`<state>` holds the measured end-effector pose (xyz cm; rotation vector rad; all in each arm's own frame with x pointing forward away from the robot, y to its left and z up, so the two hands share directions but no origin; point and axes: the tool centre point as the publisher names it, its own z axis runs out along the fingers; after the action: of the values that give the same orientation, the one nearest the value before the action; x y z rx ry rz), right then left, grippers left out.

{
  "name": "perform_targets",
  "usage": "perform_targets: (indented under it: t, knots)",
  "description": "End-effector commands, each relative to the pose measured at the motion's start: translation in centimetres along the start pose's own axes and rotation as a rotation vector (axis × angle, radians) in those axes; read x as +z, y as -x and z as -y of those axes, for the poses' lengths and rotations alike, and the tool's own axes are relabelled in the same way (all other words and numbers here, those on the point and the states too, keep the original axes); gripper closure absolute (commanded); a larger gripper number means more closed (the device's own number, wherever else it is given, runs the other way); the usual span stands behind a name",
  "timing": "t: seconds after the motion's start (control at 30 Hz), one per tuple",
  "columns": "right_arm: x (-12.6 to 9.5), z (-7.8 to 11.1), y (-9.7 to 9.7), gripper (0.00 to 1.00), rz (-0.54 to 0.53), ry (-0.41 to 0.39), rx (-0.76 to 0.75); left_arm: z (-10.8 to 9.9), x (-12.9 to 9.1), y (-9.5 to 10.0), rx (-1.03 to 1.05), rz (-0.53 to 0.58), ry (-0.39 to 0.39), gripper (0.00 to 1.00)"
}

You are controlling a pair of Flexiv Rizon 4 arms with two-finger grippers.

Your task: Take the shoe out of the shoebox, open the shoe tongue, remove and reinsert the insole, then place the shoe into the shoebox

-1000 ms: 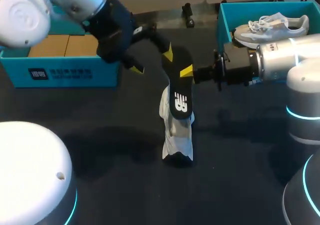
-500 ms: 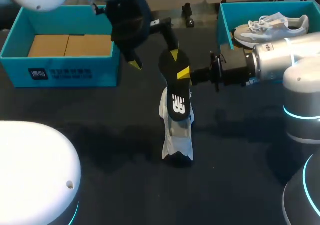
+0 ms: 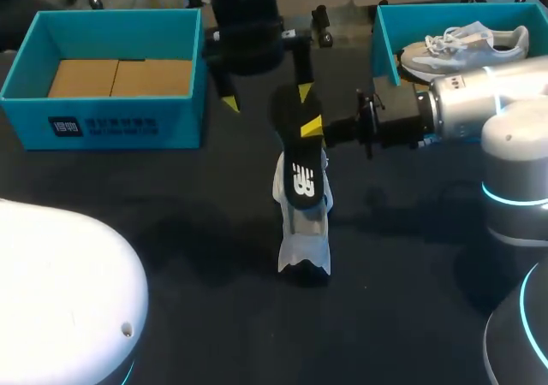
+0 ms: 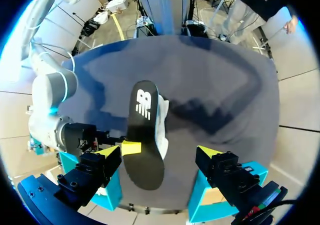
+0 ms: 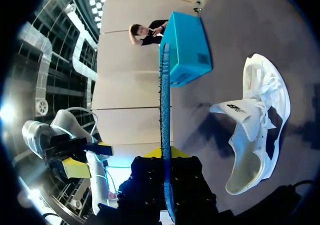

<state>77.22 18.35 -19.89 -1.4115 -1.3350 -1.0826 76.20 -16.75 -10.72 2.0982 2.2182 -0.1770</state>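
My right gripper [image 3: 315,127] is clenched on the black insole [image 3: 300,158], one yellow tip showing against its upper face toward the toe end. In the right wrist view the insole [image 5: 164,100] runs edge-on straight out from between the two fingers of that gripper [image 5: 165,155]. The insole is out of the shoe, held up over the table [image 3: 171,214] with its logo end pointing down toward the white shoe [image 3: 304,235]. That shoe lies on the dark tabletop below the insole; whether the two touch I cannot tell. My left gripper [image 3: 265,97] hangs above the insole's toe end with its fingers spread wide and released. From the left wrist view the insole [image 4: 145,135] sits between those fingers [image 4: 159,152], nearer one than the other, and the shoe [image 4: 162,117] peeks out from beneath it. A teal shoebox [image 3: 103,127] with cardboard [image 3: 120,77] in its bottom stands at the table's far left. A second teal shoebox [image 3: 385,34] at the far right holds another pale shoe [image 3: 467,44].
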Motion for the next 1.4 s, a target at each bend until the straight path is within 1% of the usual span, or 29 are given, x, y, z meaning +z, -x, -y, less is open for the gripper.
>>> perform_targets:
  t: [0.03, 0.3, 0.5, 0.63, 0.73, 0.8, 0.83, 0.9, 1.0, 1.13, 1.4]
  knots:
    - [0.5, 0.0, -0.1, 1.00, 0.005, 0.001, 0.001, -0.3, 0.3, 0.7, -0.001, -0.064, 0.014, 0.00]
    - [0.9, 0.1, -0.2, 1.00, 0.003, -0.005, 0.000, -0.6, 0.5, 1.4, 0.014, -0.023, 0.026, 0.00]
    - [0.8, 0.1, -0.2, 1.00, 0.006, -0.003, 0.000, -0.8, 0.5, 1.5, 0.012, -0.006, 0.026, 0.00]
    - [0.7, 0.1, -0.1, 1.00, 0.007, -0.006, 0.000, -0.9, 0.6, 1.6, 0.014, 0.031, 0.032, 0.00]
    - [0.5, 0.1, -0.2, 1.00, 0.008, -0.008, 0.000, -1.3, 0.7, 1.7, 0.020, 0.093, 0.045, 0.00]
    - [0.2, 0.3, -0.2, 1.00, 0.009, -0.006, 0.003, -1.7, 1.1, 1.6, 0.015, 0.155, 0.057, 0.00]
    - [0.0, 0.3, -0.2, 1.00, 0.011, -0.004, 0.004, -1.7, 1.1, 1.5, 0.018, 0.159, 0.053, 0.00]
    - [-0.3, 0.4, -0.2, 1.00, 0.013, 0.002, 0.005, -1.8, 1.2, 1.2, 0.003, 0.218, 0.059, 0.00]
    - [-0.8, 0.6, -0.3, 1.00, 0.016, 0.009, 0.006, -2.2, 1.4, 0.8, -0.011, 0.277, 0.064, 0.00]
    - [-1.3, 0.9, -0.5, 1.00, 0.020, 0.014, 0.006, -2.2, 1.3, 0.6, -0.030, 0.344, 0.046, 0.00]
    - [-2.2, 1.6, -1.0, 1.00, 0.020, 0.027, 0.005, -2.4, 1.1, 0.8, -0.050, 0.551, 0.043, 0.00]
